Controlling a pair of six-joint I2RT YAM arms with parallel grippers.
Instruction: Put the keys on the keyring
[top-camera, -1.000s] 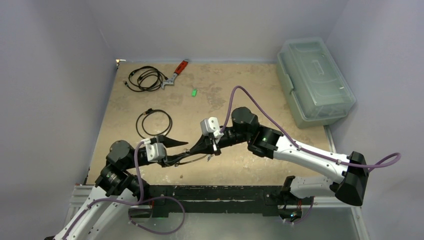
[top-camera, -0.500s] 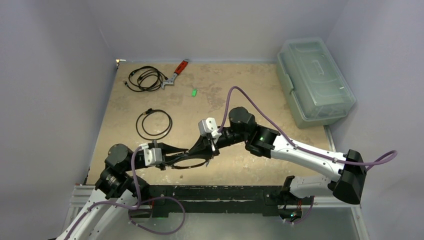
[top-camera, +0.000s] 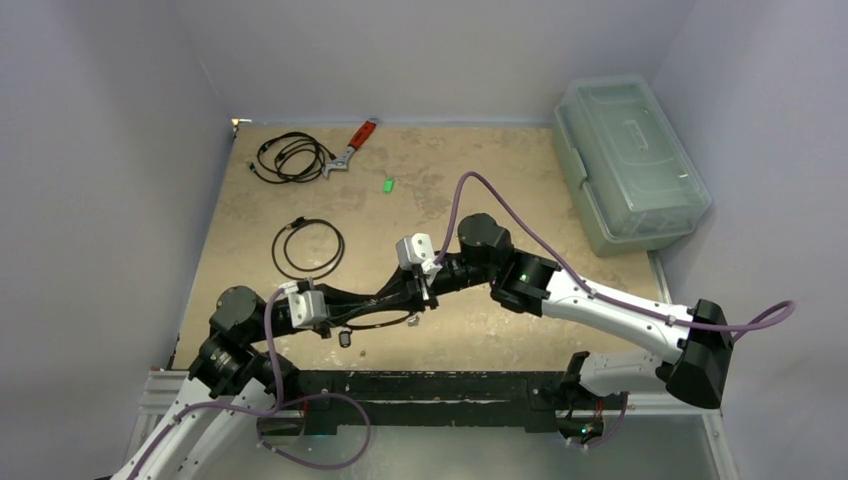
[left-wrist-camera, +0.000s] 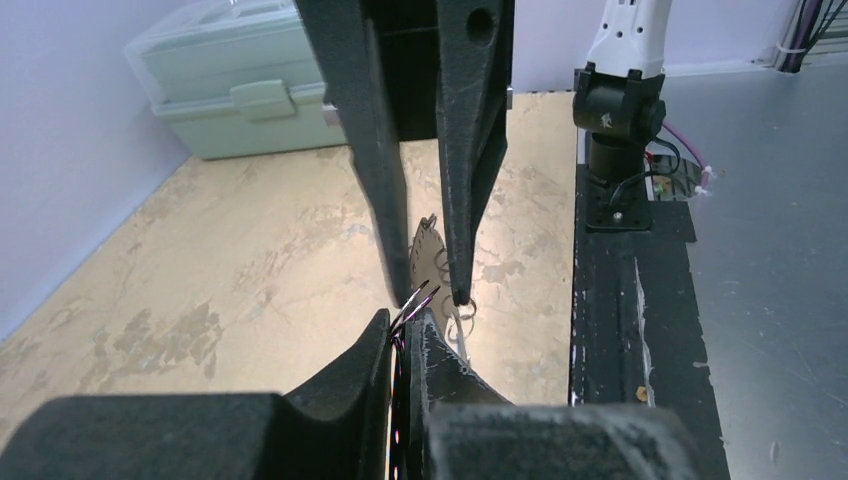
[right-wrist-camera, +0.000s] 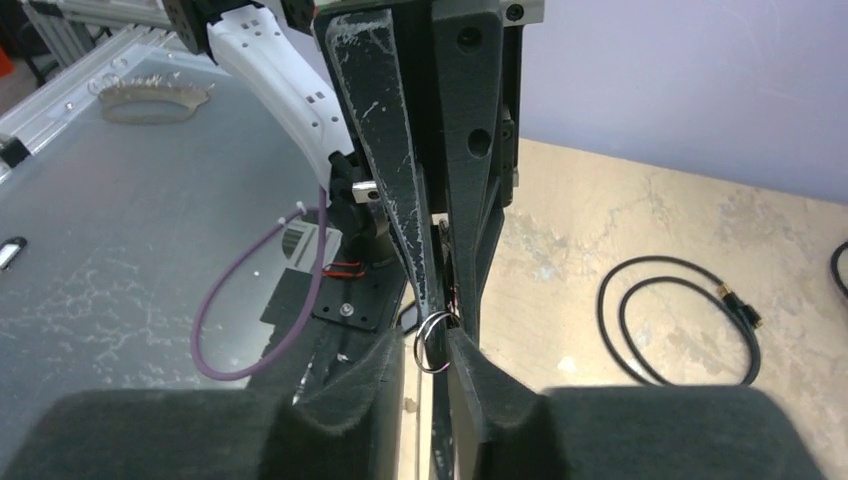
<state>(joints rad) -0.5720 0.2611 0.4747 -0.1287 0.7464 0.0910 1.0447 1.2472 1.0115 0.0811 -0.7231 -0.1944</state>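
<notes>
The keyring, a thin grey loop, hangs between both grippers near the table's front edge. My left gripper is shut on its wire, which sticks out past the pinched tips. My right gripper faces it tip to tip. Its jaws stand slightly apart, with a small metal ring in the gap. A dark key with white shows just below the loop. Whether it hangs or lies on the table I cannot tell. The green key lies far back on the table.
Two coiled black cables and a red-handled wrench lie at the back left. A clear plastic box stands at the right edge. The black base rail runs just in front of the grippers.
My left gripper has closed on the keyring. The right jaws have parted a little. The dark key now shows under the loop.
</notes>
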